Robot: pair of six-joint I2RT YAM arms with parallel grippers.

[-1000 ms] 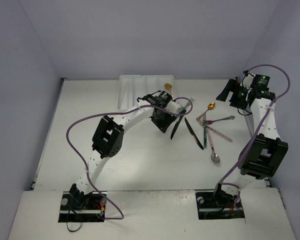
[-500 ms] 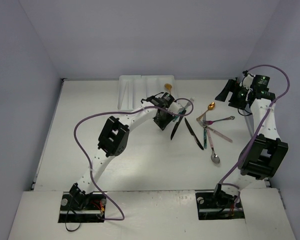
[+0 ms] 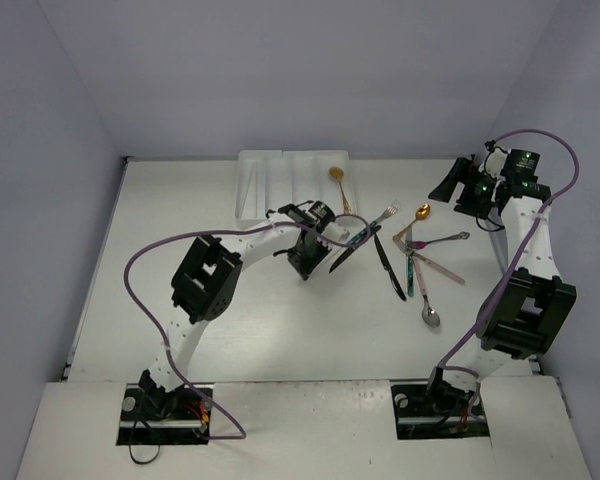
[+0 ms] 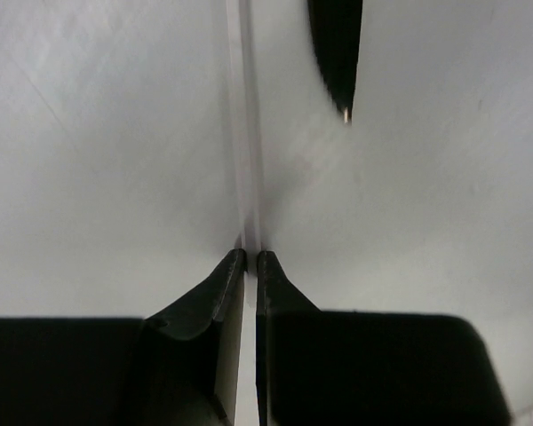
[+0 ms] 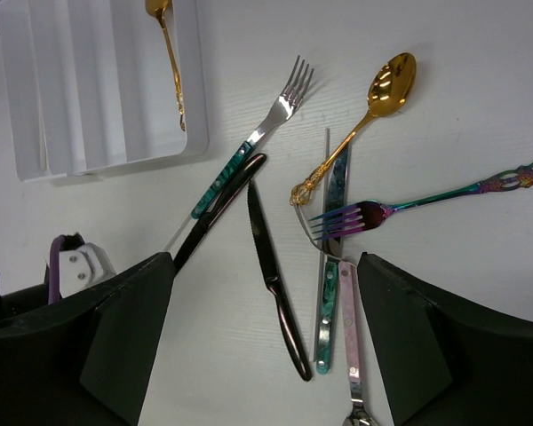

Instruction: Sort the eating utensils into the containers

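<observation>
Jaws at left pinch a thin pale stick — right jaws gape — over a white table [image 3: 230,325], lilac walls [image 3: 280,70].

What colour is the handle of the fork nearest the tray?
Teal, marbled; the fork shows best in right wrist view.

White table [image 3: 180,210] is carrying a white tray [image 5: 98,80] at its far side. Loose cutlery is lying right of the tray: teal-handled fork [image 5: 249,151] touching a black knife [image 5: 215,211], second black knife [image 5: 274,271] just beside, gold spoon [image 5: 391,84], rainbow fork [image 5: 409,204], and pink-handled spoon [image 5: 349,328].
</observation>
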